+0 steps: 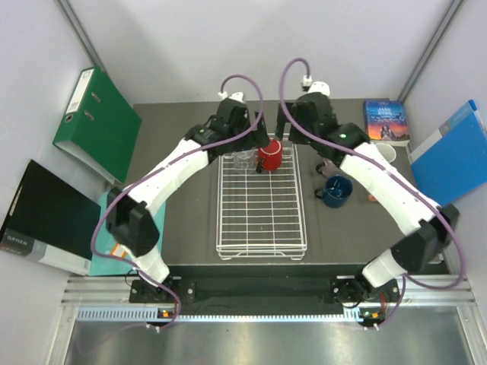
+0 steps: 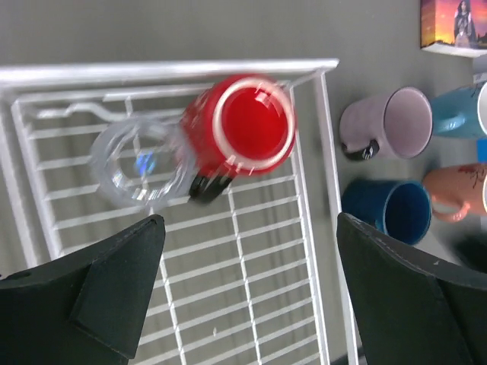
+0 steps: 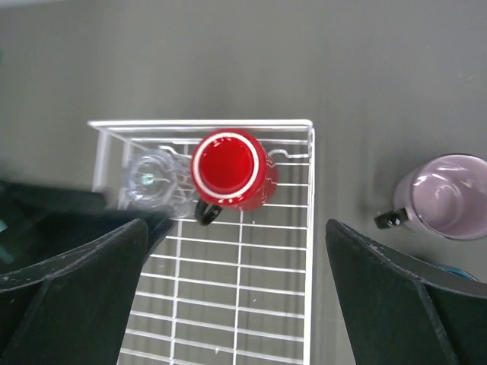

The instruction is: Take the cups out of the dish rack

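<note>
The white wire dish rack (image 1: 262, 251) lies in the middle of the dark table. At its far end stand a red mug (image 1: 269, 156) and, left of it, a clear glass tumbler (image 1: 243, 160). My left gripper (image 2: 248, 220) is open and empty above the rack (image 2: 175, 71), short of the red mug (image 2: 247, 125) and tumbler (image 2: 141, 163). My right gripper (image 3: 236, 224) is open and empty, high over the rack (image 3: 205, 122), red mug (image 3: 228, 169) and tumbler (image 3: 152, 182). Right of the rack stand the dark blue (image 2: 396, 209), mauve (image 2: 392, 122), light blue (image 2: 460, 110) and salmon (image 2: 456, 190) mugs.
A green binder (image 1: 95, 122) leans at the back left, with a black binder (image 1: 42, 217) nearer. A book (image 1: 386, 120) lies at the back right beside a blue folder (image 1: 453, 152). The dark blue mug (image 1: 335, 190) sits just under my right arm.
</note>
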Motion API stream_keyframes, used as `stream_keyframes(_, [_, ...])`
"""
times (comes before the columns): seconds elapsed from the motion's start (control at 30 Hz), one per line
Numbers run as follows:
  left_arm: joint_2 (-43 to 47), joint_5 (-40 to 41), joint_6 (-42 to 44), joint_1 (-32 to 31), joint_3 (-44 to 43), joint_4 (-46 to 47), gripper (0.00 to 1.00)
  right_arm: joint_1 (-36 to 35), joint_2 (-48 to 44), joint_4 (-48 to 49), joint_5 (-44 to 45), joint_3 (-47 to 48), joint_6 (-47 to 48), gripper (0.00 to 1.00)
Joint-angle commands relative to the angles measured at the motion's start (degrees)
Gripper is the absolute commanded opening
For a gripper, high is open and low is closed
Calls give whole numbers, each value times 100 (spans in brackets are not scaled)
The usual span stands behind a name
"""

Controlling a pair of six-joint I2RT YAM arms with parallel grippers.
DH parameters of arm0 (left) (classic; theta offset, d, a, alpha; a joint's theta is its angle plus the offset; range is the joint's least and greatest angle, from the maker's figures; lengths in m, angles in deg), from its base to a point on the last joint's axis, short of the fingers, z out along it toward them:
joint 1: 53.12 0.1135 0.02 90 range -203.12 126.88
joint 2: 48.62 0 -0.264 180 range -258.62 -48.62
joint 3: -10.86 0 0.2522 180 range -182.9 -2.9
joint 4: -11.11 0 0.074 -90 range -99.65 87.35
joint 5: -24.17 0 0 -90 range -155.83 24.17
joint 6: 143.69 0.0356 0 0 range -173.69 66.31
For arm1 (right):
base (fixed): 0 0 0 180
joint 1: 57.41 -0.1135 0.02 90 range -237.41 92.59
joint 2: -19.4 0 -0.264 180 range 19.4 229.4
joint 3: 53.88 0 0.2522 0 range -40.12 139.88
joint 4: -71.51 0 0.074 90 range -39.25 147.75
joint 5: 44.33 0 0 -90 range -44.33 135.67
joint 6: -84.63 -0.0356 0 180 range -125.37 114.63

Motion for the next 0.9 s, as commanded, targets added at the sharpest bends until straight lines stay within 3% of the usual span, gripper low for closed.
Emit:
stream_keyframes(0.0, [-823, 122, 296, 0, -846, -30, 99, -38, -957, 41, 339, -88, -125, 100])
stream_keyframes(0.33, [-1651, -1, 815, 0, -1550, -136, 99, -2, -1916, -267, 506, -519, -213, 100])
stream_keyframes(0.87, [-2214, 7, 806, -201, -2209, 65, 99, 41, -2197, -320, 515, -888, -274, 100])
